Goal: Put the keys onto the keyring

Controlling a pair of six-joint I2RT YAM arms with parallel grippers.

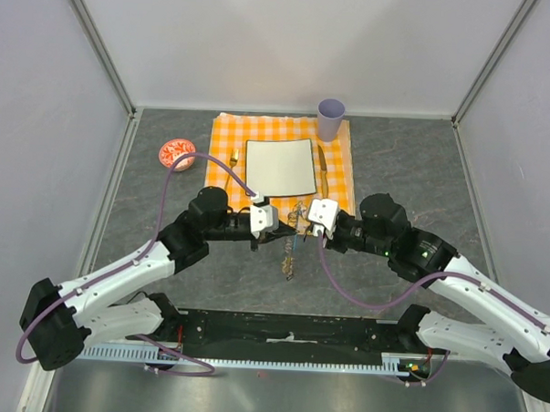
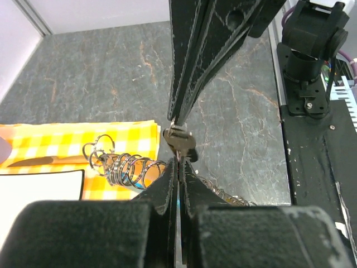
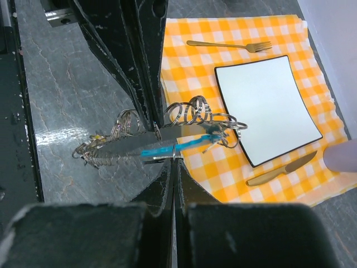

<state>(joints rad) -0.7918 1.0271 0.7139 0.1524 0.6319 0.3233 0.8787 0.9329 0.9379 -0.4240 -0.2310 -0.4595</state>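
Note:
Both grippers meet tip to tip just in front of the checked cloth. My left gripper [image 2: 178, 163] is shut on a small dark brass key [image 2: 179, 142], whose head shows just past its tips. My right gripper [image 3: 174, 162] is shut on the thin wire keyring [image 3: 174, 151], with its turquoise tag [image 3: 167, 149] lying across just beyond the tips. A cluster of silvery rings [image 3: 195, 111] and a short chain [image 3: 92, 153] hang off the bundle. From above, the left gripper [image 1: 283, 229] and the right gripper [image 1: 306, 227] nearly touch, and the bundle [image 1: 291, 257] dangles below them.
An orange checked cloth [image 1: 228, 135] carries a white square plate [image 1: 279, 166], a gold fork [image 1: 233, 159] and a gold knife [image 1: 321, 170]. A lilac cup [image 1: 331, 119] stands at its far right corner. A red-and-white bowl [image 1: 177, 153] sits to its left. The black base rail [image 1: 288, 330] runs along the near edge.

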